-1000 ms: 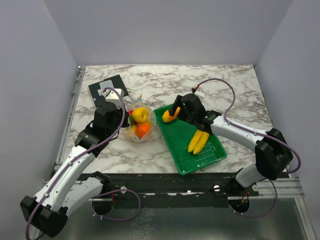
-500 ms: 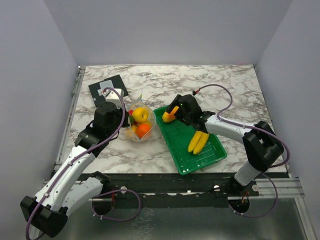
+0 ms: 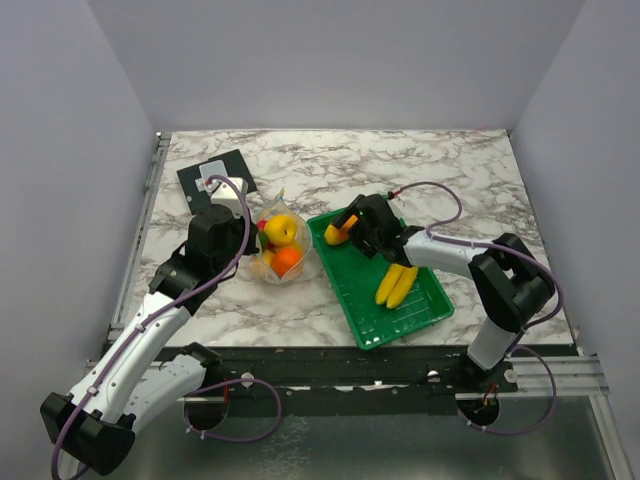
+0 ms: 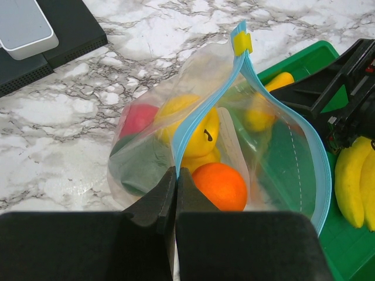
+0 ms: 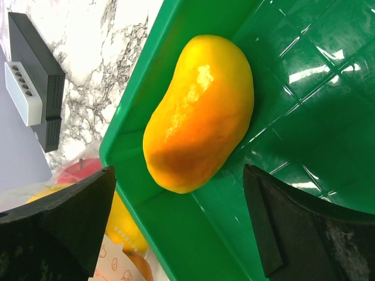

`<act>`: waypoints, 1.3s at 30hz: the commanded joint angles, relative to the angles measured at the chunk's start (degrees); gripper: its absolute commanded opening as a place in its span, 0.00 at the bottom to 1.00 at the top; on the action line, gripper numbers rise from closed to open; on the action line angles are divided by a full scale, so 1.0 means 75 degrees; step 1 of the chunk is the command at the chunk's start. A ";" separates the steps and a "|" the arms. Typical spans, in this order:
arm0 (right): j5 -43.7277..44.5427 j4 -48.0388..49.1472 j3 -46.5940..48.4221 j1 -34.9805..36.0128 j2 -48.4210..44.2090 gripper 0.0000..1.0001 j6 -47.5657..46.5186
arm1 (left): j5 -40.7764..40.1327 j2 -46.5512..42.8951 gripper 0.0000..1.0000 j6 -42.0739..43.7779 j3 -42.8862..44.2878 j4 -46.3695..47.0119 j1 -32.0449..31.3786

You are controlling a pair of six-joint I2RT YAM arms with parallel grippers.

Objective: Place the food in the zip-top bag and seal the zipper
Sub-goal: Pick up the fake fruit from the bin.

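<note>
**Top external view: left gripper pinches the open bag, right gripper straddles a yellow-orange fruit in the tray**

Top external and wrist views agree on the left side. The left gripper has its jaws pressed together on the near end of the bag, clamped right at the blue zipper strip. The bag stretches away from this gripper over the marble bench. Its mouth gapes, the two blue edges curving apart and meeting again at a small yellow slider at the far end.

Inside the bag, just beyond the fingertips, sits a round orange. A yellow fruit lies behind the orange, and a red apple lies off to the gripper's left, against the bag wall. Farther out to the left, a white box rests on a black slab, well apart from the bag.

To the right of the bag lies the green tray, its near-left rim beside the bag.

The right gripper hangs over the tray's far-left corner with its jaws wide apart. A yellow-orange fruit lies on the tray floor between the two fingers and slightly ahead of them. There is bare green on either side of it, so neither finger touches it and nothing is held.

A bunch of bananas lies in the tray behind this gripper, back along the arm and apart from it.
</note>
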 commanded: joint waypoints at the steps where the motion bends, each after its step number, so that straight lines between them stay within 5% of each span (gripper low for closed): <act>1: -0.0029 0.0274 -0.0094 -0.0099 0.0207 0.94 0.0376 | 0.0167 -0.0145 0.00 0.0049 -0.0064 0.0116 -0.0035; 22: -0.0025 0.0604 -0.0128 -0.0276 0.0708 0.89 0.0683 | 0.0168 -0.0054 0.00 0.0063 -0.0064 0.0111 -0.0035; 32: 0.0012 0.0662 -0.0179 -0.0367 0.0809 0.76 0.0666 | 0.0162 -0.0021 0.00 0.0062 -0.0064 0.0111 -0.0035; 39: -0.0004 0.0715 -0.0319 -0.0429 0.0664 0.55 0.0590 | 0.0185 0.0031 0.00 0.0061 -0.0063 0.0113 -0.0035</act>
